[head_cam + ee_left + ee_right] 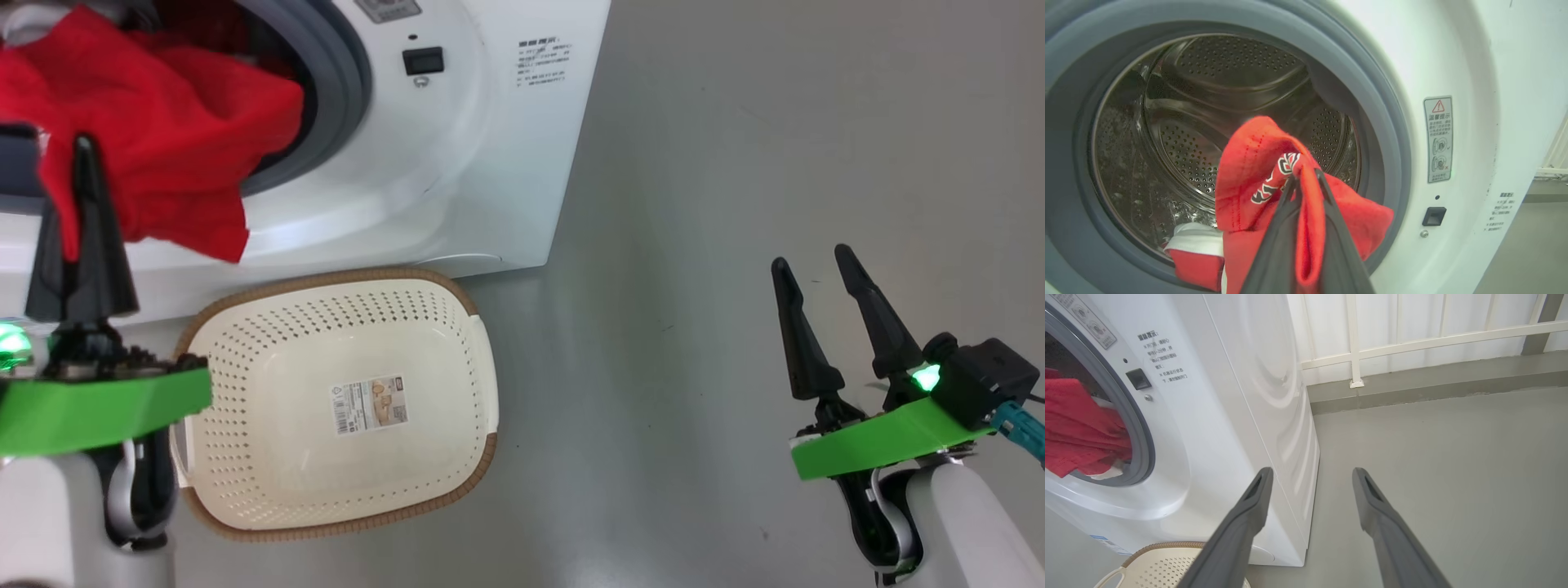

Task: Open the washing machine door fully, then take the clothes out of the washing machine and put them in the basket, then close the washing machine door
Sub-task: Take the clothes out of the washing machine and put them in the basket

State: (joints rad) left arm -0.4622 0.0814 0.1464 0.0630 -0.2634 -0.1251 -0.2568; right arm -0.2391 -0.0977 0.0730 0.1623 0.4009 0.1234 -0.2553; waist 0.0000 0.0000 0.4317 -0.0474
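The washing machine stands open, its steel drum showing in the left wrist view. My left gripper is shut on the red clothes just outside the grey seal; the fabric is pinched between its fingers and hangs down. A red piece with a white band lies on the seal's lower lip. The cream basket sits on the floor below the opening, with just a sticker inside. My right gripper is open over the floor to the right. The door is out of view.
Grey floor spreads to the right of the machine. A white railing and a low grey kerb run behind it. The basket's rim lies close against the machine's front.
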